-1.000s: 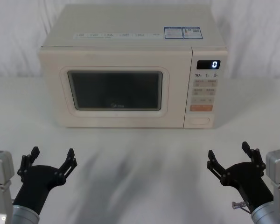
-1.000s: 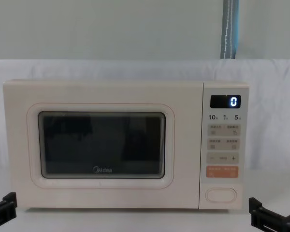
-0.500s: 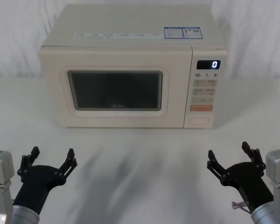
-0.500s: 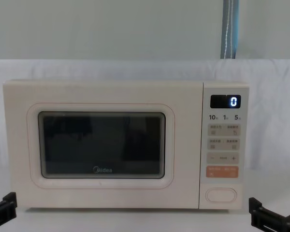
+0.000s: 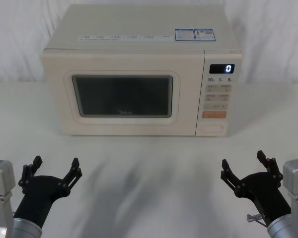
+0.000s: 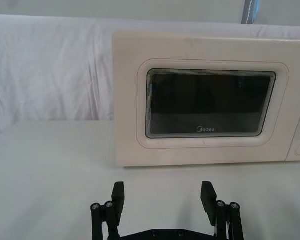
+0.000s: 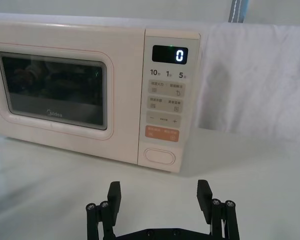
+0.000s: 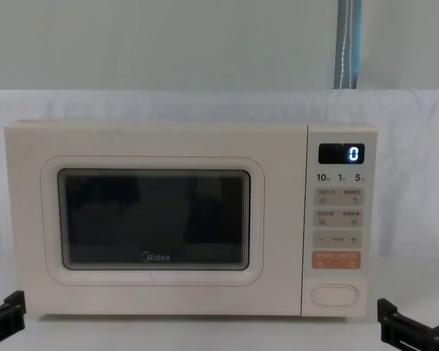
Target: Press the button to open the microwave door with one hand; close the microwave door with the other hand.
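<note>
Nothing has shifted since the earlier frames: both grippers hang where they were and the microwave door (image 5: 121,94) remains shut. That door lies flush in the front of the microwave (image 5: 139,29), its dark window giving only dim reflections, so the inside cannot be made out. The button (image 5: 213,128), a plain oval key, sits at the bottom of the narrow panel on the oven's right side, just under the orange button (image 5: 214,114), with the display (image 5: 221,68) reading "0" at the top. In the left wrist view the panel is cut off at the frame edge, and only a sliver of the oval key shows there. Small print on the other keys and on the labels (image 5: 193,34) atop the oven is too fine to read.

The microwave stands toward the far edge of the white-draped table (image 5: 149,163). The left gripper (image 5: 54,171) hovers near the table's near left corner, fingers spread wide and empty. The right gripper (image 5: 247,167) hovers near the near right corner, likewise spread wide and holding nothing. Both are well apart from the oven. In the chest view only their fingertips (image 8: 6,306) poke up at the bottom corners.
</note>
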